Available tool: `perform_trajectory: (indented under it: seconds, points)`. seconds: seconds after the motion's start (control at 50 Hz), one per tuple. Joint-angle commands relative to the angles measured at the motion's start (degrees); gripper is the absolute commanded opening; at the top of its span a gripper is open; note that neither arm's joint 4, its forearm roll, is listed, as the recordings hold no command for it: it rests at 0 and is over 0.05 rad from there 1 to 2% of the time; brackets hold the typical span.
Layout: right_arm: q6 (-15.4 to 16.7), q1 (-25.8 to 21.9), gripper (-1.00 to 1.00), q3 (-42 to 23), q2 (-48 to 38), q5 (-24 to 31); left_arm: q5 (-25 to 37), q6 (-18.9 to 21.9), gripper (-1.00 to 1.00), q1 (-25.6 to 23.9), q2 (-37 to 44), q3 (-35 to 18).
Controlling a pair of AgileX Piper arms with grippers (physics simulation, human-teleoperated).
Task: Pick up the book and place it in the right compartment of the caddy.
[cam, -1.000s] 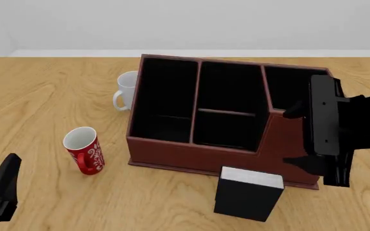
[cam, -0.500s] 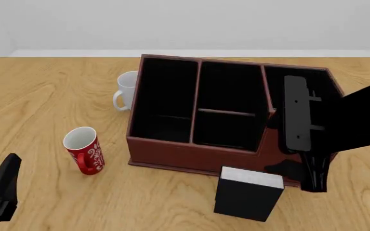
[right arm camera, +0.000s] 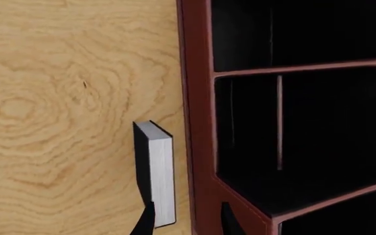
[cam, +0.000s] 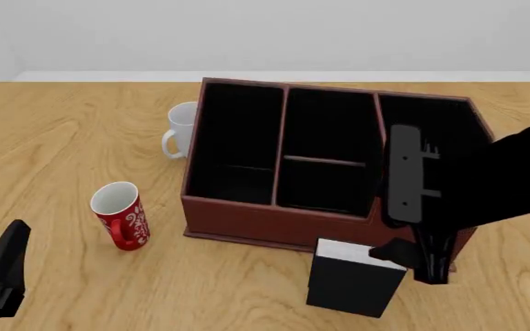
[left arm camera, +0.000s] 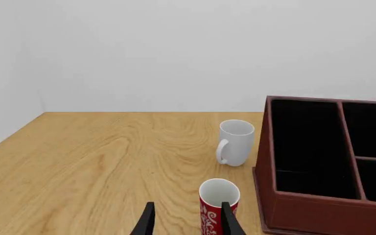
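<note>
The book (cam: 352, 279) stands upright on the table just in front of the caddy (cam: 246, 221), white page edge up. In the right wrist view the book (right arm camera: 155, 171) lies beside the caddy's front wall (right arm camera: 198, 122). My right gripper (cam: 417, 265) hangs open just above the book's right end, one finger (right arm camera: 145, 220) over the book and the other over the caddy wall. The right compartment (cam: 421, 114) is partly hidden by my right arm; a corner of the right compartment (right arm camera: 335, 220) shows. My left gripper (cam: 12, 241) rests open at the near left, holding nothing.
A red patterned mug (cam: 121, 215) stands left of the caddy, and it appears beyond my left fingers as the red mug (left arm camera: 218, 205). A white mug (cam: 180, 131) sits behind it by the caddy's left wall. Bare wooden table (cam: 63, 138) spreads to the left.
My right arm has swung left and down from over the caddy's right end to just above the book's right end. The left arm, book and mugs have not moved.
</note>
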State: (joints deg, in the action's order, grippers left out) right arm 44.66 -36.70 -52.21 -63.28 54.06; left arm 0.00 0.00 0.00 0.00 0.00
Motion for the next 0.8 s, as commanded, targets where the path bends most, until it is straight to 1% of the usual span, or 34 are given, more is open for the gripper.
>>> perform_trajectory:
  seconds: [0.02,0.14,0.16,0.2,0.22,0.24,0.26,0.32,0.38,0.4,0.44,0.46,0.56,0.58,0.74,0.8]
  points:
    - [-0.65,0.35,1.00,1.00,-1.24,-1.86,0.00,0.00,1.00,0.00,0.00,0.00]
    - [-2.31,-1.36,1.00,2.02,-2.11,-3.18,0.00,0.00,1.00,0.00,0.00,0.00]
    - [-3.20,-2.15,1.00,1.87,-2.19,-3.11,0.00,0.00,1.00,0.00,0.00,0.00]
    - [-3.74,-2.97,1.00,2.28,-2.32,-3.37,0.00,0.00,1.00,0.00,0.00,0.00]
    - [-5.15,-4.51,1.00,2.37,-2.25,-3.03,0.00,0.00,1.00,0.00,0.00,0.00]
    - [-5.64,-5.00,1.00,2.50,-2.35,-2.97,0.00,0.00,1.00,0.00,0.00,0.00]
    - [-4.98,-4.55,1.00,2.72,-2.48,-3.34,0.00,0.00,1.00,0.00,0.00,0.00]
    - [-5.69,-5.08,1.00,2.59,-2.83,-3.69,0.00,0.00,1.00,0.00,0.00,0.00]
    - [-5.59,-5.09,1.00,3.03,-3.03,-4.12,0.00,0.00,1.00,0.00,0.00,0.00]
    - [-6.09,-5.45,1.00,2.88,-3.13,-4.21,0.00,0.00,1.00,0.00,0.00,0.00]
    - [-6.12,-5.58,1.00,3.35,-3.35,-4.67,0.00,0.00,1.00,0.00,0.00,0.00]
    - [-6.82,-6.08,1.00,3.19,-3.37,-4.70,0.00,0.00,1.00,0.00,0.00,0.00]
    - [-6.93,-5.70,1.00,4.08,-3.92,-5.71,0.00,0.00,1.00,0.00,0.00,0.00]
    - [-7.39,-6.07,1.00,4.14,-3.89,-5.67,0.00,0.00,1.00,0.00,0.00,0.00]
    - [-8.12,-6.19,1.00,5.01,-4.70,-6.95,0.00,0.00,1.00,0.00,0.00,0.00]
    - [-9.23,-7.24,1.00,5.80,-4.98,-7.82,0.00,0.00,1.00,0.00,0.00,0.00]
